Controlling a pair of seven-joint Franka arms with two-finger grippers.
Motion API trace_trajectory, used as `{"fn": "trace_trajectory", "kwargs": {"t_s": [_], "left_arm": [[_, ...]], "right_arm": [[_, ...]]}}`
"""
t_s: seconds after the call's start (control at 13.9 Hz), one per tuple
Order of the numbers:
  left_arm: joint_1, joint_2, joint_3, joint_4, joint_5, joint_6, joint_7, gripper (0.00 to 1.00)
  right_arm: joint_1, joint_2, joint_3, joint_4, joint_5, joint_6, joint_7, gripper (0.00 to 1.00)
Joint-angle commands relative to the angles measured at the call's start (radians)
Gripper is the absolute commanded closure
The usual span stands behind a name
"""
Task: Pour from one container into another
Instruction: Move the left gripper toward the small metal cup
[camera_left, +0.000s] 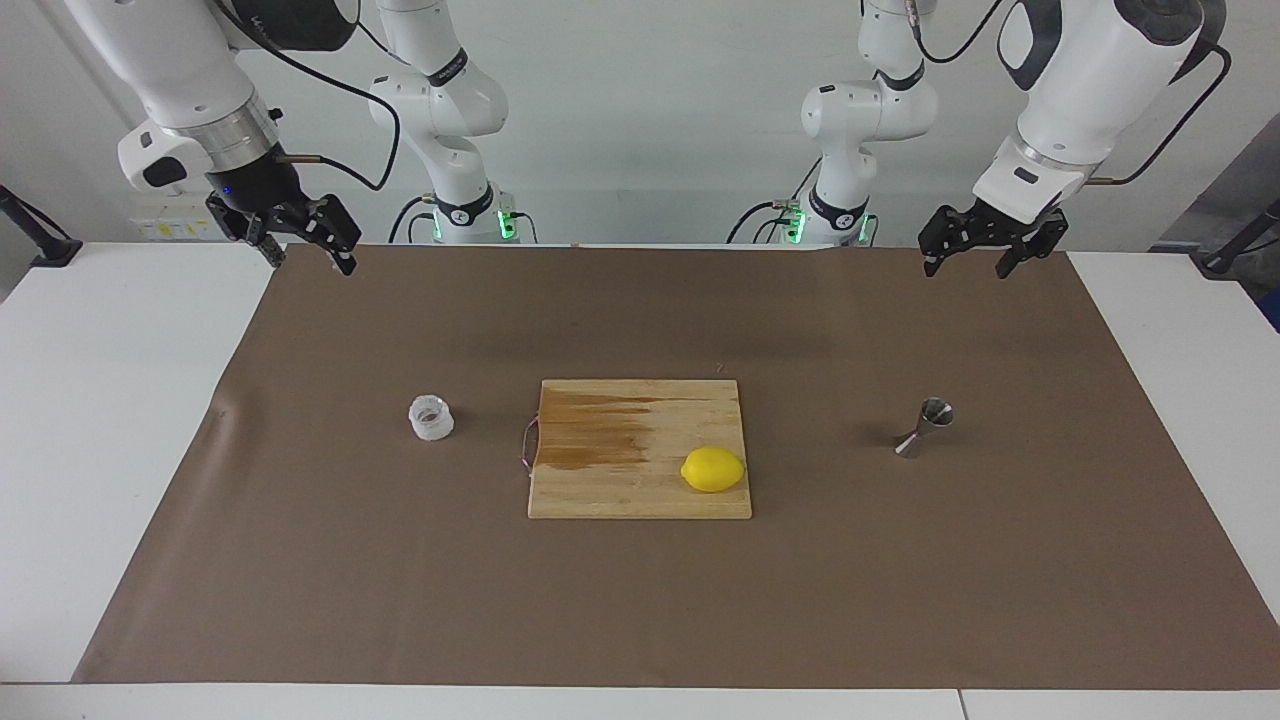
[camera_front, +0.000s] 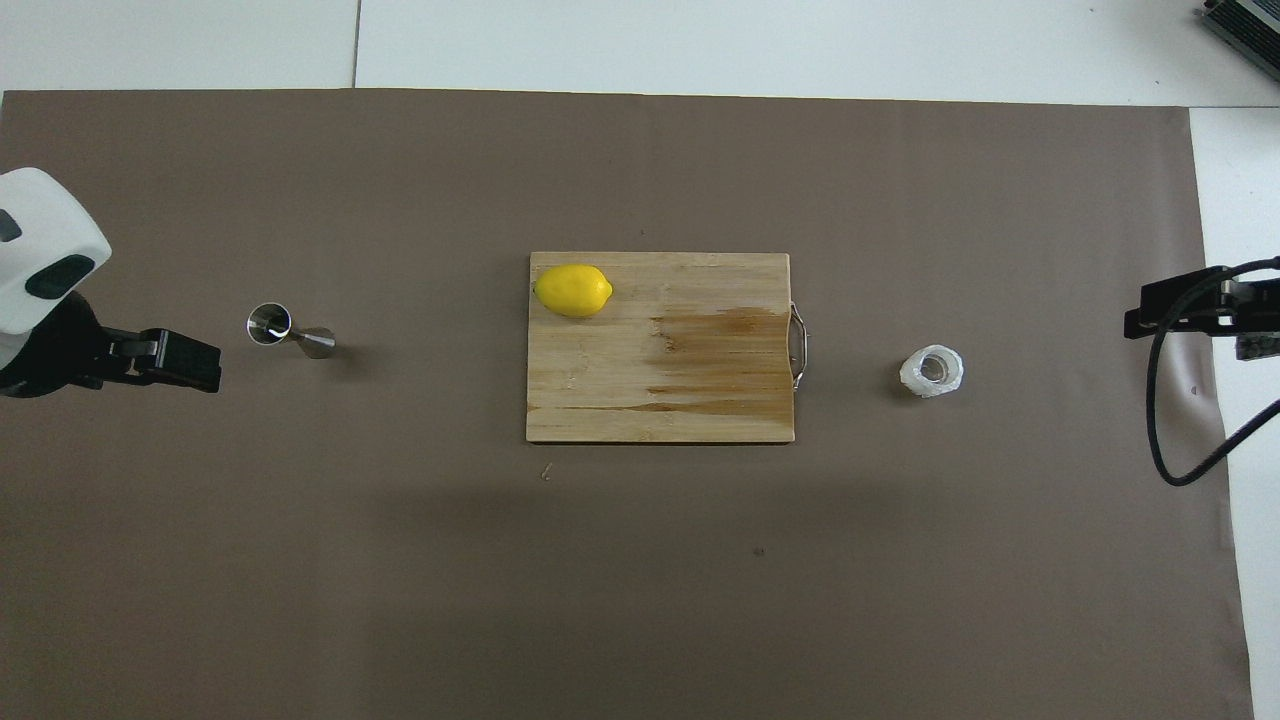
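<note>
both raised, spread open and empty: left hand (camera_left: 983, 257) up over the jigger (camera_left: 925, 427), right hand (camera_left: 300, 240) waiting up from the plastic cup (camera_left: 431, 417), nothing grasped yet.

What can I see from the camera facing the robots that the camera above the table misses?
Only the facing view shows most of the white arms, their bases, the wall, and both open tools, left and right, hanging above the brown mat's edge. Only the overhead view looks straight down into the small crinkled whitish plastic cup. Both show the shiny steel hourglass jigger, the wooden cutting board and the yellow lemon on it.
</note>
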Motion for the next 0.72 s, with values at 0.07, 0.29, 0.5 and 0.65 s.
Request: {"fn": "trace_trajectory", "kwargs": {"t_s": [0.07,0.29,0.5,0.65], "left_arm": [[0.012,-0.023,0.016,-0.029,-0.04,0.048,-0.027,0.0],[0.057,-0.015,0.022,-0.017,-0.239,0.039,-0.025,0.0],[0.124,0.04,0.022,-0.006,-0.361,-0.013,-0.027,0.0],[0.17,0.11,0.017,0.037,-0.391,-0.052,-0.03,0.0]], "right_arm": [[-0.007,0.0,0.007,0.004,-0.006,-0.007,0.014,0.0],[-0.007,0.001,0.007,0.004,-0.006,-0.007,0.012,0.0],[-0.007,0.0,0.007,0.004,-0.006,-0.007,0.012,0.0],[-0.007,0.0,0.007,0.004,-0.006,-0.007,0.014,0.0]]}}
